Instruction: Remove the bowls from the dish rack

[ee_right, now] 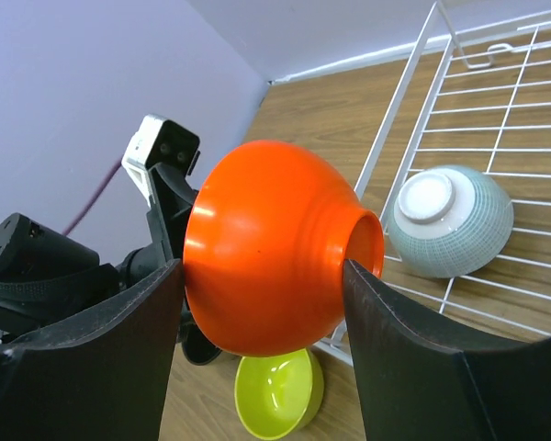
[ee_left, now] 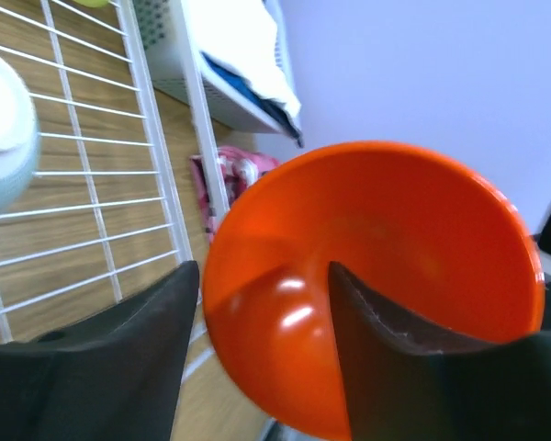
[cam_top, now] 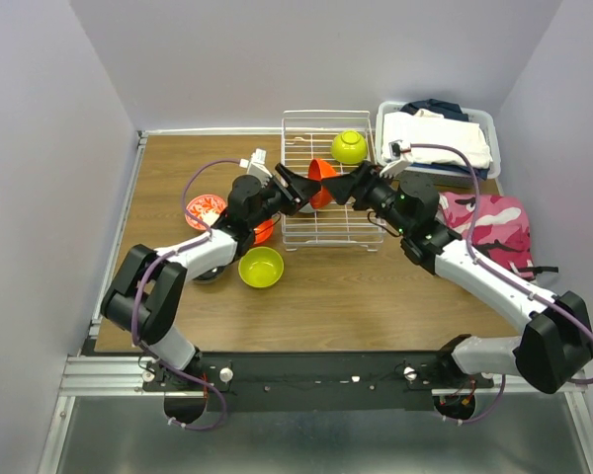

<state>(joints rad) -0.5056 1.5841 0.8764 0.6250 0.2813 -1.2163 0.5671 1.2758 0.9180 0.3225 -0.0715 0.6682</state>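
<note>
Right wrist view shows me the right gripper clamped on a glossy round orange bowl, the left gripper apart astride its rim.

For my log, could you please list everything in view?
dish rack: one, white, far middle
held orange bowl: one, orange, between both grippers
green bowl: one, lime, rack's far corner
blue bowl: one, pale, inverted in rack
lime bowl, orange bowl, patterned bowl: one each, table left of rack
clothes bin: one, pale, right of rack
camouflage cloth: one, pink, beside bin
left gripper: one, black, open astride rim
right gripper: one, black, clamping held bowl
</note>
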